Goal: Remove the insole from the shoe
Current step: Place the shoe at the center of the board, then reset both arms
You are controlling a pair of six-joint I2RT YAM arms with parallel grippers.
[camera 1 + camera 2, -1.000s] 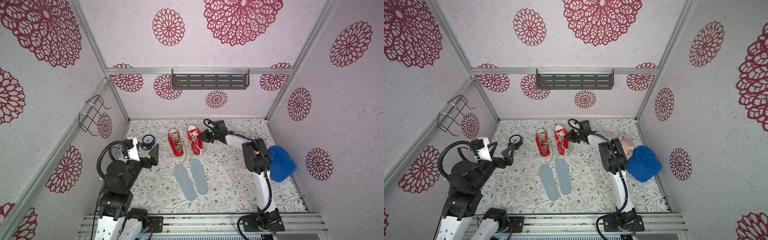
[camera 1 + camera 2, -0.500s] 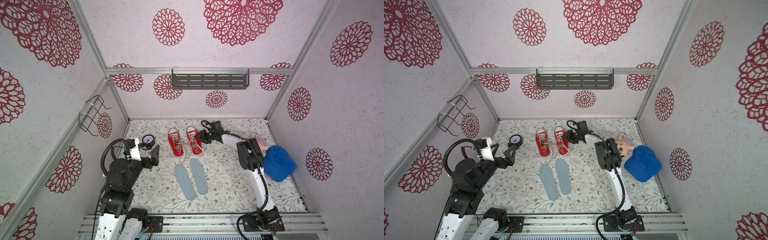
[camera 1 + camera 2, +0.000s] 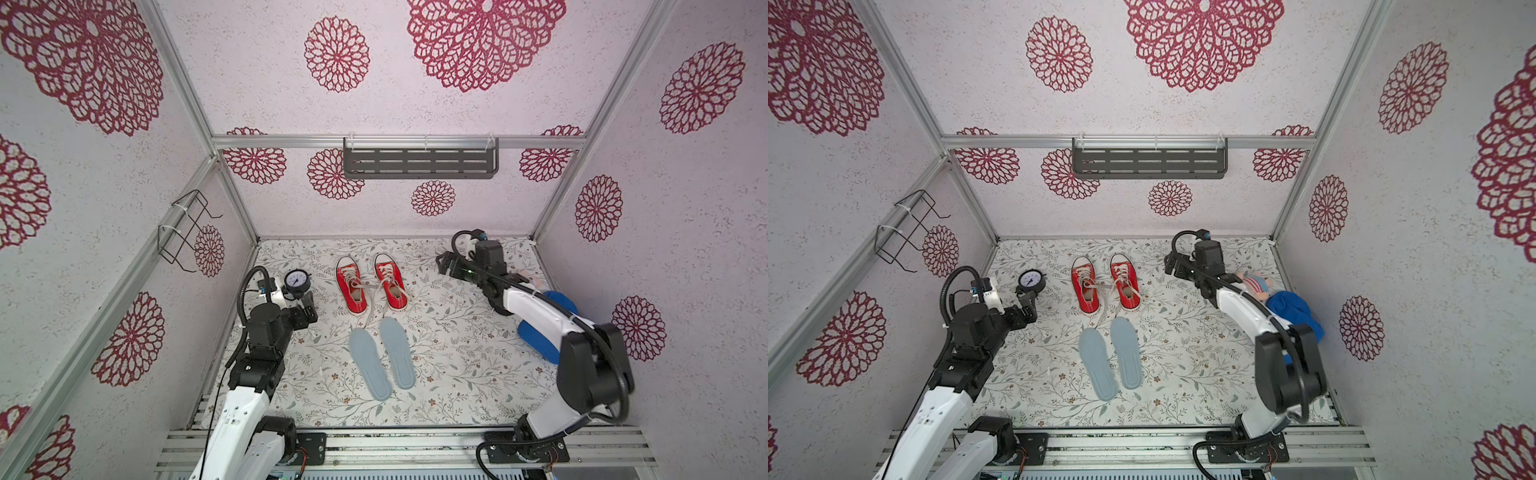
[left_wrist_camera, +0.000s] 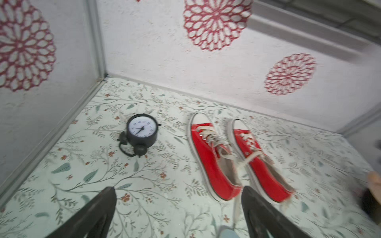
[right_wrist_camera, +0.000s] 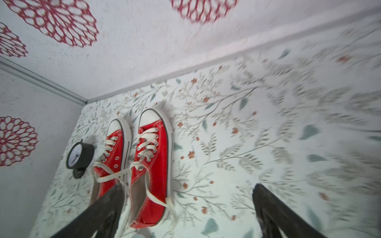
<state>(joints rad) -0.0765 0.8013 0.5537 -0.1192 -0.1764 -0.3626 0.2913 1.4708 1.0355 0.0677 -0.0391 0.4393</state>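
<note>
Two red shoes [image 3: 352, 286] [image 3: 390, 282] stand side by side near the back of the floor, laces loose. Both look empty in the left wrist view, where one shoe [image 4: 214, 164] lies just beyond my fingers. Two light blue insoles [image 3: 370, 363] [image 3: 397, 353] lie flat on the floor in front of the shoes, in both top views. My left gripper [image 3: 1029, 306] hangs open left of the shoes, holding nothing. My right gripper [image 3: 442, 264] stands open to the right of the shoes, apart from them and holding nothing; its wrist view shows the nearer shoe [image 5: 153, 164] beside one finger.
A black alarm clock [image 3: 296, 279] stands by my left gripper. A blue cap [image 3: 548, 328] and a small doll [image 3: 1256, 286] lie at the right wall under my right arm. A dark shelf [image 3: 419, 163] and a wire rack [image 3: 183, 232] hang on the walls.
My right gripper has opened and drawn back to the right, away from the right shoe. The left gripper has moved lower; shoes and insoles lie as before.
</note>
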